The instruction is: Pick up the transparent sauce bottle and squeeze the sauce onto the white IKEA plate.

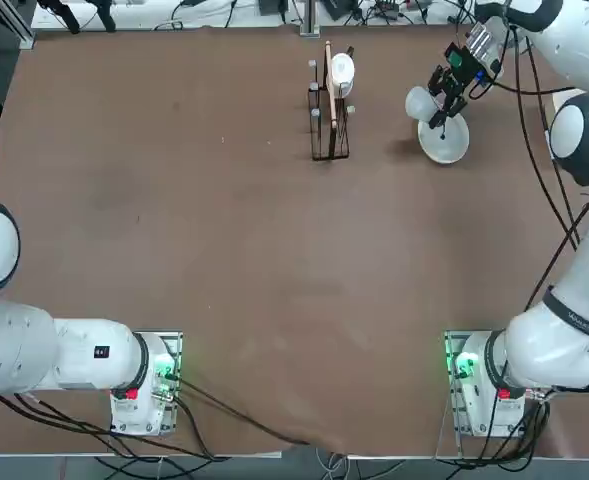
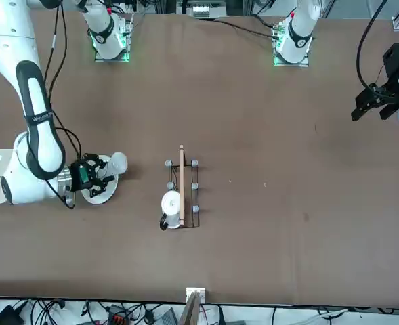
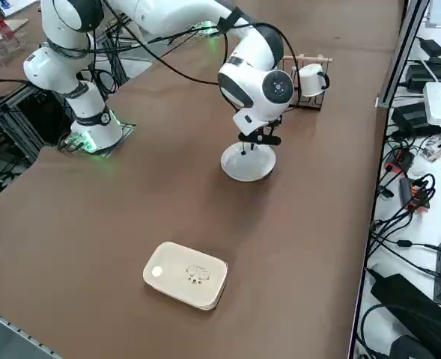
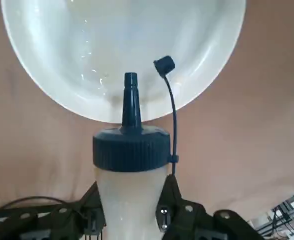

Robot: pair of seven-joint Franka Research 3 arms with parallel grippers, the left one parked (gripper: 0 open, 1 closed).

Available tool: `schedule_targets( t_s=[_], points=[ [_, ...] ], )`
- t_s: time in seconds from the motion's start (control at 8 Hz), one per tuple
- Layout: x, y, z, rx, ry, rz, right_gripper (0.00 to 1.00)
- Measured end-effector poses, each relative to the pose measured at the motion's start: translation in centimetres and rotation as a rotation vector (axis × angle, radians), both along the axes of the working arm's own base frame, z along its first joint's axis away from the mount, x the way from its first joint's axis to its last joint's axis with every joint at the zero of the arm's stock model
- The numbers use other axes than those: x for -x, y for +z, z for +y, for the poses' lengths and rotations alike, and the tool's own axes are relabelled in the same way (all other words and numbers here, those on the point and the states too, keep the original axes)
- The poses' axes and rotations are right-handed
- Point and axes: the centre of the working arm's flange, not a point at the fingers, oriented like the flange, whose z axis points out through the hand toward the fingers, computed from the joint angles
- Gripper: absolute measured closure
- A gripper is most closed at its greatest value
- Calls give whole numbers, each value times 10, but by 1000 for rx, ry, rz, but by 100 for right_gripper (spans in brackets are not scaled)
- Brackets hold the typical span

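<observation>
Right claw (image 4: 132, 212): one, two-fingered, black, at the far right of the worktop (image 1: 264, 250). State: closed about the body of the transparent sauce bottle (image 4: 132, 197), one finger on either side.

Transparent sauce bottle: one, small, pale translucent body, dark blue ribbed cap (image 4: 132, 150) and tapering nozzle (image 4: 131, 102). Held above the worktop, tipped with its nozzle downward toward the plate. A blue stopper (image 4: 164, 65) on a thin strap stands off to one side of the nozzle, uncapped.

White IKEA plate (image 1: 444, 145): one, round, glossy, shallow raised rim, lying below the claw and bottle. Small glints and a faint pale patch show on its surface; these appear to be liquid, though reflections make this uncertain.

Right arm (image 3: 239, 75): white with dark joint bands, black cables along it, reaching from its near base to the far right.

Container (image 3: 186, 275): one, white, rounded-rectangular, with a small line drawing on top; on the worktop, to the right of the plate and apart from it.

Rack (image 2: 194, 196): one, dark wire with a pale wooden bar and light knobs; far side, left of the plate and well apart from it.

Mug (image 3: 311, 79): one, white, dark handle, at the rack.
</observation>
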Motion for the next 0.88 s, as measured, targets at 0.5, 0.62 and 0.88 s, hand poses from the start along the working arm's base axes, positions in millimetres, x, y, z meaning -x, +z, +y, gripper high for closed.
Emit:
schedule_targets(
  t_s=[0.5,0.62,0.88],
  points=[
    [5,-6,-25,-22,6,1,52],
    [7,-8,-30,-28,9,-1,52],
    [13,-14,-37,-36,9,19,52]
  ],
)
